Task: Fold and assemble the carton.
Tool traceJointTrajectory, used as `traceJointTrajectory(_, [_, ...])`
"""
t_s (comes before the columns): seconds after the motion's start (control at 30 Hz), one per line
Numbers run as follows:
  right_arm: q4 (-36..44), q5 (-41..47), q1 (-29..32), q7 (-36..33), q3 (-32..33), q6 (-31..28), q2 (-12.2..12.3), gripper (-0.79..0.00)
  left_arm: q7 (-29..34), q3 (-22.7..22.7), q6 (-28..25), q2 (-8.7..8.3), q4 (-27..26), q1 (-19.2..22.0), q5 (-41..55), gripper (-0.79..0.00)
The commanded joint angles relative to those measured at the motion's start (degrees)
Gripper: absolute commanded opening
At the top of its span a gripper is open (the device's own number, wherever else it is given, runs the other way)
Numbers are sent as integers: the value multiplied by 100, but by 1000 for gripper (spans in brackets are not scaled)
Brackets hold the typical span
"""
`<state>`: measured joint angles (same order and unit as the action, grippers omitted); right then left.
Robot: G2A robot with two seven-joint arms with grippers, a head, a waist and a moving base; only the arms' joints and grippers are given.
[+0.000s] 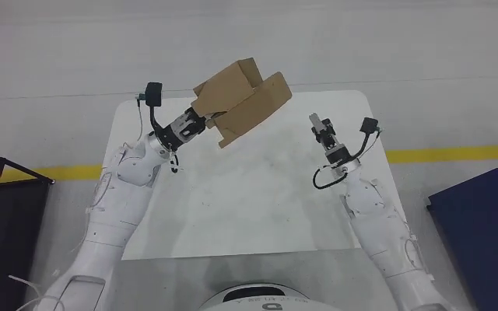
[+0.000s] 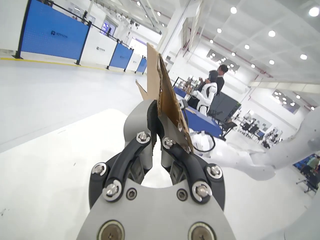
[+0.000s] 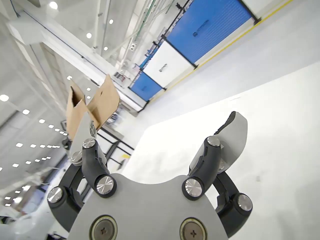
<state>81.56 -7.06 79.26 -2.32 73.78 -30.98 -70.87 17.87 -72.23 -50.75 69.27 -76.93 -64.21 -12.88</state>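
The carton (image 1: 243, 99) is gripped by the left pincer (image 1: 208, 121) at upper centre, above the counter (image 1: 257, 202); the right pincer (image 1: 316, 121) is seen released, centre right.

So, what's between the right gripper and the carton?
Nothing: the top view shows bare table between the right gripper, jaws open, and the carton, which the left gripper holds up.

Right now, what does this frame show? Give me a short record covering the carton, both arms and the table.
carton: brown cardboard, partly opened, flaps loose, held up over the table's far edge
left gripper: shut on an edge of the carton
right gripper: open, holding nothing, apart from the carton
table: white top
stage: carton not yet assembled
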Motion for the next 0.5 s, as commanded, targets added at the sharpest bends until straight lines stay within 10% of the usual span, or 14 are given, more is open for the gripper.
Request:
traceJointTrajectory(0.0, [-71,765,-29,-265,-111,-201,-30,-92,-141,122,124,34,29,41,26,-785])
traceJointTrajectory(0.47, [493,1463,189,-1127,-315,-769,-61,-262,-176,1057,433,290,523,323,829,-785])
